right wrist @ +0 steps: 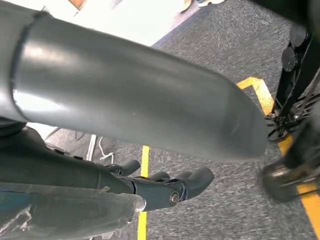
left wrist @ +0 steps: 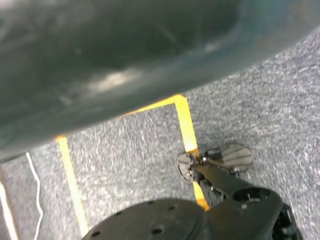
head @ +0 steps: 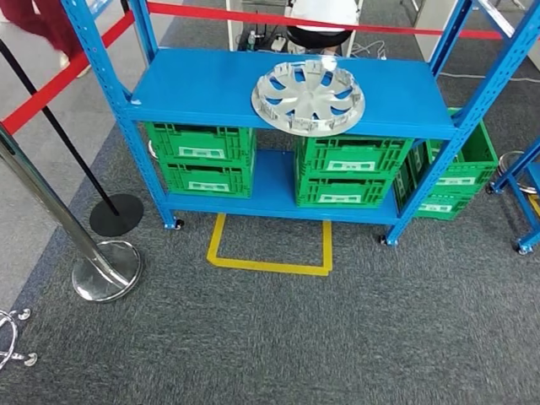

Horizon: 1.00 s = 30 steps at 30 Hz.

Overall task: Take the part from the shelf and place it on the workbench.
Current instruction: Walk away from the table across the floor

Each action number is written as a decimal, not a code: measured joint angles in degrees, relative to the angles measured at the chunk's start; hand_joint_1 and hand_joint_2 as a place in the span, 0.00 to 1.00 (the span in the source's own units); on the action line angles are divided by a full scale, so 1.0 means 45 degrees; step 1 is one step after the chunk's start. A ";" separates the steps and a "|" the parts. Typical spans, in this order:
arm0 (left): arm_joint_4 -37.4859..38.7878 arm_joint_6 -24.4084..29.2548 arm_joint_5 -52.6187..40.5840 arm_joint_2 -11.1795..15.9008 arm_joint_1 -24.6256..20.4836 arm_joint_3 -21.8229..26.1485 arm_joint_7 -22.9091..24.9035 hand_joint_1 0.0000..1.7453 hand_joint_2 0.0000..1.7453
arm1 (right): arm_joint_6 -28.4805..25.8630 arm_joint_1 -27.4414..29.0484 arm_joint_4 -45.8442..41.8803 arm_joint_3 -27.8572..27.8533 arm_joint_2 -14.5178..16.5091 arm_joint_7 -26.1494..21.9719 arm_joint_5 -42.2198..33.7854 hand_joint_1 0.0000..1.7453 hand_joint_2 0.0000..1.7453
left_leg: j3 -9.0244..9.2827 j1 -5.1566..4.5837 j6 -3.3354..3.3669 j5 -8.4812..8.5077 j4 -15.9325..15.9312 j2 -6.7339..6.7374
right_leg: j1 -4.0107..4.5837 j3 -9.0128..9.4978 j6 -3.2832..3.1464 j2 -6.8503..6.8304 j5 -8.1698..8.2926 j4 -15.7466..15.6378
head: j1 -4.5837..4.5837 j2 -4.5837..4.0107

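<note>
At the far left, from the head view, we are seeing a red barrier belt [head: 57, 80] running between posts, with a black post base [head: 116, 214] and a chrome post base [head: 105, 270] sitting on the grey carpet [head: 382, 337]. Beside them a blue shelf [head: 203, 89] is standing on the carpet, and a yellow tape outline [head: 271, 266] is lying on the floor just in front of it. The part, a silver wheel cover [head: 308, 97], is lying flat on the top board, right of the middle and apart from both hands. Below it, green crates [head: 203, 158] are standing in two stacks on the lower board, and another green crate [head: 468, 164] is sitting at the right end.

Our left hand [left wrist: 113, 60] is showing as a grey blur close to its wrist camera, so we cannot tell how its fingers are lying. Our right hand [right wrist: 132, 110] is holding nothing: its thick thumb is reaching across the view and its dark fingers [right wrist: 196, 179] are stretching out straight, apart from the thumb, over the carpet.
</note>
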 joint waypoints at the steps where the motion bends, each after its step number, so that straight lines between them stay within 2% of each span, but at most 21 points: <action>1: 0.0000 0.0057 0.0033 -0.0002 -0.0010 0.0063 0.0088 0.00 0.75 | 0.0001 0.0010 0.0000 0.0000 -0.0010 0.0016 -0.0005 0.00 0.75 | 0.0200 -0.0010 0.0000 -0.0162 -0.0002 -0.0031 | 0.0027 -0.0198 -0.0046 0.0001 0.0023 -0.0446 | 0.0018 0.0000; 2: 0.0001 0.0095 0.0058 -0.0004 -0.0022 0.0113 0.0137 0.00 1.00 | 0.0005 0.0010 0.0001 0.0000 -0.0018 0.0027 -0.0010 0.00 1.00 | 0.0381 -0.0020 -0.0005 -0.0308 -0.0005 -0.0044 | 0.0061 -0.0274 -0.0120 0.0000 0.0607 -0.1078 | 0.0025 0.0000; 3: 0.0000 0.0121 0.0085 -0.0004 -0.0039 0.0149 0.0163 0.00 1.00 | 0.0010 0.0014 0.0004 0.0000 -0.0032 0.0035 -0.0013 0.00 1.00 | 0.0549 -0.0038 -0.0024 -0.0455 0.0002 -0.0056 | 0.0092 -0.0283 -0.0215 0.0007 0.1420 -0.1684 | 0.0029 0.0000; 4: 0.0001 0.0137 0.0114 0.0000 -0.0060 0.0186 0.0176 0.00 1.00 | 0.0018 0.0016 0.0006 0.0000 -0.0047 0.0043 -0.0016 0.00 1.00 | 0.0687 -0.0059 -0.0069 -0.0600 0.0002 -0.0074 | 0.0121 -0.0235 -0.0297 0.0008 0.2021 -0.2147 | 0.0034 0.0000; 5: 0.0001 0.0145 0.0142 0.0001 -0.0082 0.0221 0.0182 0.00 1.00 | 0.0025 0.0013 0.0007 0.0000 -0.0070 0.0047 -0.0017 0.00 1.00 | 0.0794 -0.0074 -0.0141 -0.0729 -0.0015 -0.0091 | 0.0147 -0.0172 -0.0372 0.0016 0.2418 -0.2424 | 0.0030 0.0000; 7: 0.0000 0.0147 0.0171 0.0011 -0.0147 0.0293 0.0193 0.00 0.50 | 0.0039 -0.0012 0.0002 0.0000 -0.0108 0.0049 -0.0024 0.00 1.00 | 0.0921 -0.0105 -0.0341 -0.0751 0.0104 -0.0109 | 0.0157 -0.0053 -0.0545 0.0047 0.2578 -0.2588 | 0.0027 0.0000; 9: -0.0001 0.0145 0.0191 0.0035 -0.0267 0.0342 0.0189 0.00 0.00 | 0.0057 -0.0044 -0.0005 0.0000 -0.0125 0.0047 -0.0039 0.00 1.00 | 0.0946 -0.0129 -0.0519 -0.0877 0.0390 -0.0072 | 0.0063 0.0051 -0.0729 0.0010 0.3178 -0.2777 | -0.0026 0.0000; 11: -0.0001 0.0122 0.0210 0.0057 -0.0384 0.0381 0.0163 0.00 0.50 | 0.0084 -0.0070 -0.0006 -0.0002 -0.0140 0.0044 -0.0066 0.00 1.00 | 0.0580 -0.0083 -0.0668 -0.1626 0.1200 -0.0022 | -0.0041 0.0119 -0.0795 -0.0081 0.3531 -0.2861 | -0.0121 0.0000; 13: -0.0001 0.0085 0.0214 0.0090 -0.0381 0.0426 0.0132 0.00 1.00 | 0.0112 -0.0058 -0.0002 -0.0005 -0.0149 0.0041 -0.0092 0.00 1.00 | -0.0208 0.0029 -0.0823 -0.2414 0.2556 0.0001 | -0.0074 0.0159 -0.0791 -0.0107 0.3506 -0.2869 | -0.0175 0.0000; 14: -0.0001 0.0072 0.0212 0.0119 -0.0332 0.0447 0.0120 0.00 1.00 | 0.0125 -0.0032 -0.0001 -0.0005 -0.0151 0.0043 -0.0103 0.00 1.00 | -0.0539 0.0078 -0.0885 -0.2524 0.3004 0.0005 | -0.0090 0.0186 -0.0770 -0.0102 0.3486 -0.2866 | -0.0176 0.0000; 15: -0.0001 0.0059 0.0210 0.0154 -0.0276 0.0462 0.0108 0.00 1.00 | 0.0138 -0.0006 -0.0001 -0.0005 -0.0151 0.0045 -0.0113 0.00 1.00 | -0.0707 0.0122 -0.0940 -0.2341 0.3060 0.0009 | -0.0117 0.0227 -0.0734 -0.0091 0.3458 -0.2861 | -0.0176 0.0000; 16: -0.0001 0.0050 0.0209 0.0186 -0.0232 0.0468 0.0092 0.00 1.00 | 0.0149 0.0018 -0.0002 -0.0005 -0.0151 0.0046 -0.0123 0.00 1.00 | -0.0689 0.0161 -0.0982 -0.1888 0.2693 0.0013 | -0.0157 0.0288 -0.0684 -0.0078 0.3425 -0.2857 | -0.0177 0.0000; 18: 0.0001 0.0034 0.0205 0.0221 -0.0184 0.0479 0.0057 0.00 1.00 | 0.0161 0.0041 0.0005 -0.0005 -0.0168 0.0045 -0.0138 0.00 1.00 | -0.0358 0.0224 -0.1075 -0.0720 0.1285 0.0025 | -0.0231 0.0373 -0.0530 -0.0066 0.3334 -0.2859 | -0.0185 0.0000; 20: 0.0005 0.0017 0.0202 0.0219 -0.0181 0.0497 0.0029 0.00 1.00 | 0.0165 0.0044 0.0015 -0.0005 -0.0216 0.0043 -0.0148 0.00 1.00 | -0.0208 0.0218 -0.0991 -0.0345 0.0334 0.0081 | -0.0226 0.0383 -0.0338 -0.0065 0.3273 -0.2855 | -0.0258 0.0000; 21: 0.0006 0.0010 0.0197 0.0214 -0.0161 0.0508 0.0018 0.00 1.00 | 0.0166 0.0053 0.0017 -0.0005 -0.0239 0.0045 -0.0157 0.00 1.00 | -0.0237 0.0201 -0.0879 -0.0395 0.0223 0.0106 | -0.0199 0.0351 -0.0249 -0.0063 0.3257 -0.2885 | -0.0267 0.0000; 22: 0.0005 0.0007 0.0193 0.0215 -0.0140 0.0516 0.0010 0.00 1.00 | 0.0169 0.0076 0.0012 -0.0005 -0.0260 0.0046 -0.0165 0.00 1.00 | -0.0252 0.0203 -0.0764 -0.0373 0.0136 0.0136 | -0.0176 0.0350 -0.0257 -0.0064 0.3251 -0.2921 | -0.0270 0.0000; 23: 0.0004 0.0001 0.0185 0.0220 -0.0118 0.0524 0.0005 0.00 1.00 | 0.0176 0.0099 0.0008 -0.0005 -0.0271 0.0049 -0.0174 0.00 1.00 | -0.0260 0.0213 -0.0693 -0.0246 0.0121 0.0138 | -0.0160 0.0345 -0.0360 -0.0068 0.3244 -0.2974 | -0.0232 0.0001; 25: 0.0004 -0.0033 0.0177 0.0227 -0.0097 0.0516 0.0084 0.00 1.00 | 0.0193 0.0122 0.0005 -0.0005 -0.0302 0.0062 -0.0160 0.00 1.00 | -0.0225 0.0214 -0.0640 -0.0216 0.0077 0.0140 | -0.0136 0.0388 -0.0666 -0.0079 0.3257 -0.3047 | -0.0204 0.0001; 26: 0.0004 -0.0059 0.0225 0.0239 -0.0090 0.0447 0.0173 0.00 1.00 | 0.0187 0.0108 -0.0004 -0.0009 -0.0311 0.0086 -0.0118 0.00 1.00 | -0.0205 0.0202 -0.0598 -0.0243 0.0077 0.0135 | -0.0133 0.0431 -0.0759 -0.0080 0.3265 -0.3085 | -0.0205 0.0001; 28: 0.0004 -0.0107 0.0512 0.0268 -0.0051 0.0145 0.0393 0.00 1.00 | 0.0110 0.0040 -0.0043 -0.0025 -0.0328 0.0170 0.0026 0.00 1.00 | -0.0145 0.0188 -0.0513 -0.0297 0.0077 0.0134 | -0.0131 0.0539 -0.0771 -0.0080 0.3272 -0.3181 | -0.0207 0.0000; 30: 0.0004 -0.0129 0.1028 0.0310 -0.0008 -0.0306 0.0575 0.00 0.50 | -0.0044 -0.0054 -0.0125 -0.0061 -0.0330 0.0311 0.0227 0.00 0.50 | -0.0094 0.0179 -0.0449 -0.0338 0.0077 0.0134 | -0.0130 0.0624 -0.0740 -0.0084 0.3272 -0.3259 | -0.0205 0.0000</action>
